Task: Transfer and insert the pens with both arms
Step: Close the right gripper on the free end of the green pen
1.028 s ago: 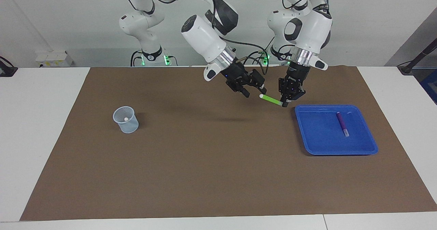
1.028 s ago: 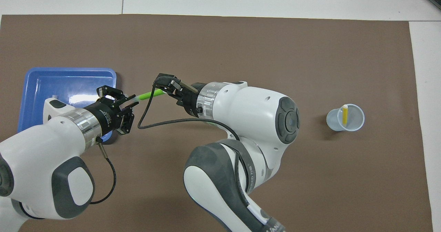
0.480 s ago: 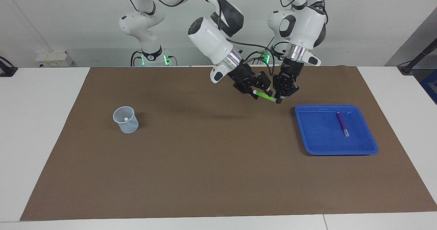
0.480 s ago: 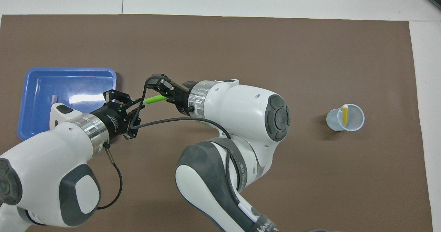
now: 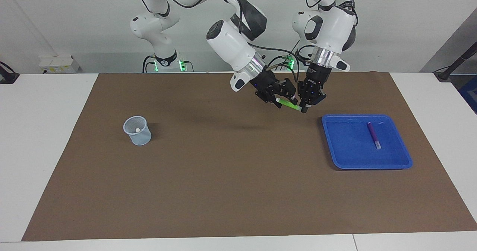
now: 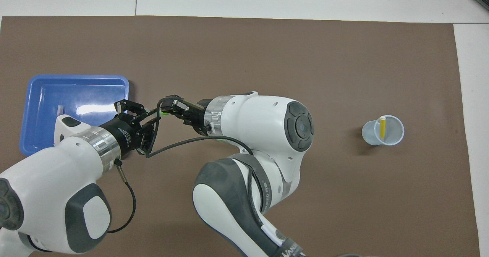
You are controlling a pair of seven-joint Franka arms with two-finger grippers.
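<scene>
1. Facing view, from its left side: the cup (image 5: 137, 130), with the yellow pen (image 6: 382, 126) standing in it, sits toward the right arm's end of the table, well apart from both grippers.
2. Mid-table, the right gripper (image 5: 277, 101) is at the green pen's (image 5: 288, 104) whitish end; its fingers straddle the pen, grip not readable.
3. The left gripper (image 5: 305, 108) is clamped on the pen's other end, holding it near level over the mat, long axis running gripper to gripper.
4. The purple pen (image 5: 373, 134) lies in the blue tray (image 5: 404, 161).

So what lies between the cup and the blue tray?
In the facing view, only bare brown mat lies between cup and blue tray.
</scene>
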